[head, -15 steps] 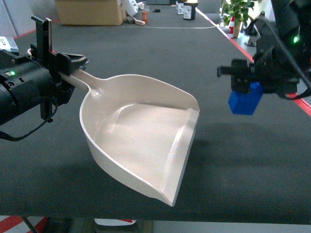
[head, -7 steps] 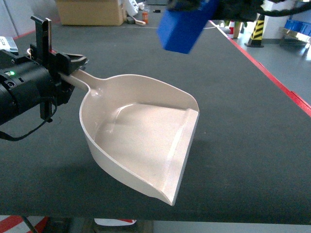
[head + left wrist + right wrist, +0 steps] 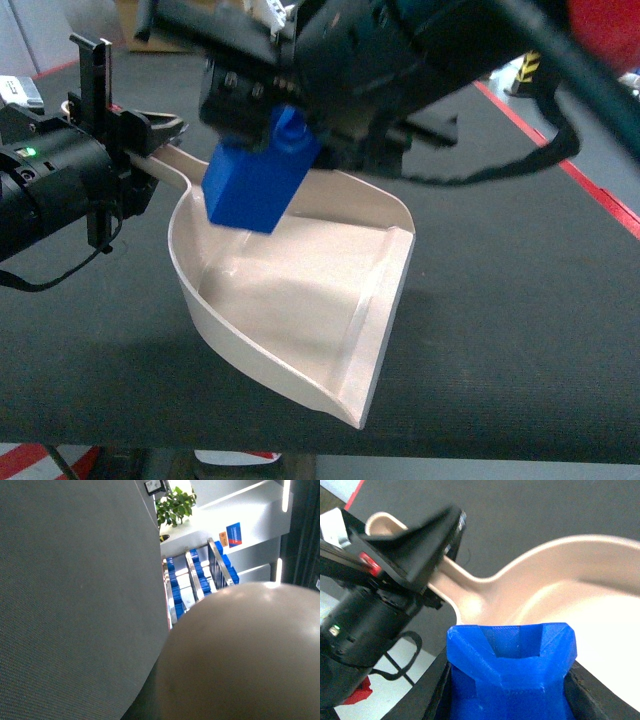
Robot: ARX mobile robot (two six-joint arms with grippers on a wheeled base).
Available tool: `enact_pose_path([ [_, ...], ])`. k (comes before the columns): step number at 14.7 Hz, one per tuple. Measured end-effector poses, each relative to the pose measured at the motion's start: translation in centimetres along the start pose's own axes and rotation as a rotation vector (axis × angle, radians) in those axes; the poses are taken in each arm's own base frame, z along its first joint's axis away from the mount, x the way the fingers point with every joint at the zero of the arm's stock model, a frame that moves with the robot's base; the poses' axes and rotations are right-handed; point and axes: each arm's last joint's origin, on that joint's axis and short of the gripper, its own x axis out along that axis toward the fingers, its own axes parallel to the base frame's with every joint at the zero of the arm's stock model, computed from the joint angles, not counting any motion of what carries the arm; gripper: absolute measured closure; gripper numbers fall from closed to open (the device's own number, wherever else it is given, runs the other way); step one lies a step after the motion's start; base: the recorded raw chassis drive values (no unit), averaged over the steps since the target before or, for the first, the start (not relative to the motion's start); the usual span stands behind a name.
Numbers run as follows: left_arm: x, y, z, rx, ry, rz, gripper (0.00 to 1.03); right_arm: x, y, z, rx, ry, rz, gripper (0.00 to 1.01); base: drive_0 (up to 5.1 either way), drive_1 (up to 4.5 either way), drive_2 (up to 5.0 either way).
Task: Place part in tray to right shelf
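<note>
Two black robot arms are meeting over a dark grey matted tabletop (image 3: 520,330). At left, the left gripper (image 3: 140,135) is clamping the long handle of the cream plastic dustpan-shaped tray (image 3: 300,300), jaws closed on it, holding the scoop tilted above the table. At centre, the right gripper (image 3: 285,105), reaching across from the right, is pinching the small solid-blue plastic block, the part (image 3: 255,180), by its upper end; the part is hanging just above the tray's rear wall, not yet inside. The right wrist view is showing the part's chamfered face (image 3: 512,675) wedged between the dark jaws, with the tray's handle (image 3: 465,585) beyond. The part looks rigid, light and smooth, likely to slide once dropped on the tray's glossy floor, so the tray is best kept gripped at the handle and carried level. Behind, a cardboard box (image 3: 130,15) is sitting on the far end of the tabletop, and through the left wrist view a steel roller rack with blue crates (image 3: 192,580) and a potted plant (image 3: 175,505) are standing in a bright room.
</note>
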Motion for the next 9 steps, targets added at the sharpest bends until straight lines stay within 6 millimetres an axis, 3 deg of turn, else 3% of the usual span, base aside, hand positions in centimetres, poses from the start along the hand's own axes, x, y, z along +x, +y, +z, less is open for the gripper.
enact_pose_path([
  [1, 0.0, 0.0, 0.1, 0.0, -0.005, 0.001, 0.9, 1.9, -0.8, -1.3, 0.138, 0.051, 0.032, 0.55, 0.0, 0.0, 0.0],
  [4, 0.0, 0.0, 0.0, 0.0, -0.001, -0.001, 0.9, 2.6, -1.4, -1.7, 0.204, 0.068, 0.022, 0.55, 0.0, 0.0, 0.0],
  [9, 0.0, 0.0, 0.0, 0.001, -0.001, 0.001, 0.9, 2.8, -2.4, -1.3, 0.215, 0.043, -0.031, 0.04, 0.0, 0.0, 0.0],
])
